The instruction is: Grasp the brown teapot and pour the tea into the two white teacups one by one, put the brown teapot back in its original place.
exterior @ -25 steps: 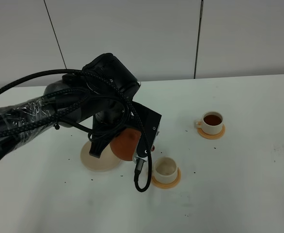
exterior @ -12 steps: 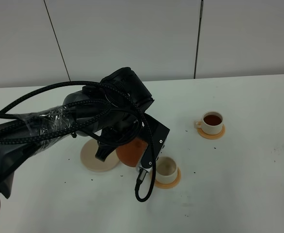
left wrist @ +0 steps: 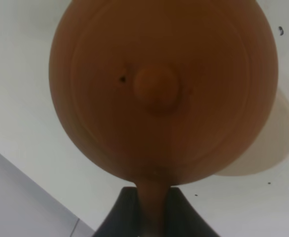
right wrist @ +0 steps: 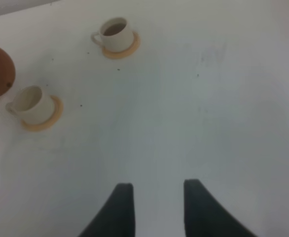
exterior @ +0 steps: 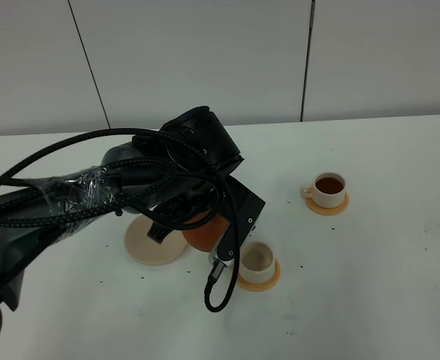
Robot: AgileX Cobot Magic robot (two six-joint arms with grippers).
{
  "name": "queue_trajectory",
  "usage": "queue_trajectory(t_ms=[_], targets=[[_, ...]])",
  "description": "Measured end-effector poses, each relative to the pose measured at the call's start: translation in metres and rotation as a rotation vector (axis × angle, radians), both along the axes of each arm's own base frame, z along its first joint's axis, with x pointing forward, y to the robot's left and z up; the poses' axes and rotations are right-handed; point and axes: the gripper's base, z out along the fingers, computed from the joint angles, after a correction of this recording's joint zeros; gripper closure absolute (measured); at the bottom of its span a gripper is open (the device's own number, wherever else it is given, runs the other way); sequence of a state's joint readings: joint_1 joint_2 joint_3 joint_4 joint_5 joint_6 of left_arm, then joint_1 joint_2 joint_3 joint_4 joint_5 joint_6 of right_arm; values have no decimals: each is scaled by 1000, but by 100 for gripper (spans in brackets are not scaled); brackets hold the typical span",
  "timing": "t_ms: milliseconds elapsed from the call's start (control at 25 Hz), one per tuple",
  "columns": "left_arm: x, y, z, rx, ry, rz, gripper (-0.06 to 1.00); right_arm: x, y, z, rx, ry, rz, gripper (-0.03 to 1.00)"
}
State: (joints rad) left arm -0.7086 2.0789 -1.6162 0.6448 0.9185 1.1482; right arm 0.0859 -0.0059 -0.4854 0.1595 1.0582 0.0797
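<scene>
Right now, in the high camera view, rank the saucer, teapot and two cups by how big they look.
1. saucer: largest showing.
2. teapot: mostly hidden, so unsure against the saucer.
3. near cup and far cup: look alike, no ranking.

**Surface Findings: Tea Set and Arm**

We record the brown teapot [left wrist: 162, 89] as matt, unglazed-looking clay, smooth with faint concentric rings. The near teacup [exterior: 257, 259] and the far teacup [exterior: 330, 192] look like off-white ceramic with a slight sheen. The saucer [exterior: 141, 247] reads matt beige. The table [exterior: 385, 300] is smooth, matt white, speckled dark. On the left arm [exterior: 209, 139] we note glossy, crinkled clear film [exterior: 77, 191] and black braided cable sleeving [exterior: 10, 210].
</scene>
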Motion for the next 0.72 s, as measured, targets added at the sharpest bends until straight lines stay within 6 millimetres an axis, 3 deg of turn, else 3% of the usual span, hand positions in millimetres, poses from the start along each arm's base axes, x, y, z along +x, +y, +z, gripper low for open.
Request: queue_trajectory(t_ms=[720], targets=[[-5,-15,-2,40,-43,-90,77,0,0,0,0,0,0,73]])
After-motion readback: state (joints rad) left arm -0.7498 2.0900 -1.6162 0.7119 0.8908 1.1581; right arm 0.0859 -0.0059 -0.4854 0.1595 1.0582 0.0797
